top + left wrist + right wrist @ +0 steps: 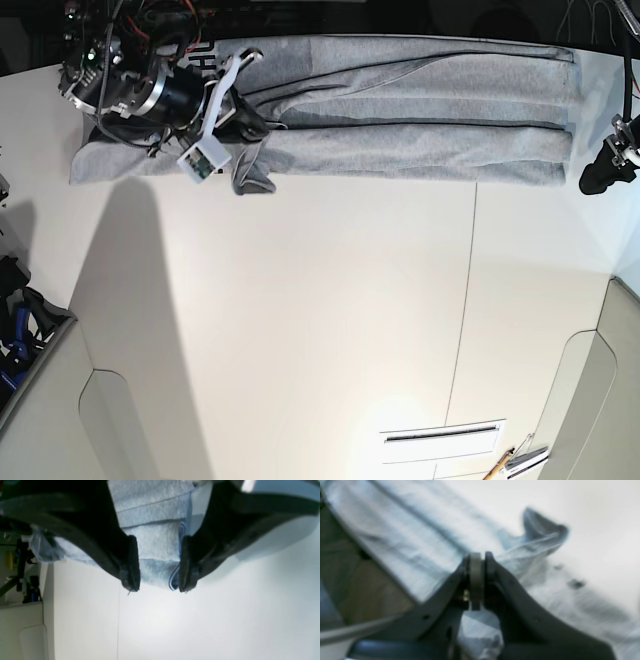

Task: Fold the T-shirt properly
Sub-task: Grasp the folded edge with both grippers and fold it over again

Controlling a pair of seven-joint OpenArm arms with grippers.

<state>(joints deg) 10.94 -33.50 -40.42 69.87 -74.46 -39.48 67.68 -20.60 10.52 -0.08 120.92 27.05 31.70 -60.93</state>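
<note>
**T-shirt folded into a long band at the table's far edge**

The T-shirt (420, 100) lies as a long grey strip along the far side of the white table (330, 320) in the base view, its layers stacked in lengthwise folds, with a small loose flap hanging down near the left end of that view.

Only the base view gives the whole layout: the right arm sits over the left end of the strip, and the left arm shows only as a dark tip at the right edge of the frame, just beside the shirt's other end.

The right wrist view adds what the base view cannot: the right gripper (477, 565) has its jaws pressed together, with the grey cloth bunched around and behind the tips. The picture is too blurred to tell whether any fabric is actually pinched between them. A rumpled fold of cloth stands up just beyond the tips, and a few dark marks show on the fabric to the right.

The left wrist view shows the left gripper (158, 563) with its jaws standing wide apart, a folded end of the shirt, its stitched hem showing, lying between them in the frame. Neither pad (131, 562) visibly touches the cloth.

There are no containers on the table. Lettering on the shirt is barely visible in the base view, hidden by the right arm.
</note>
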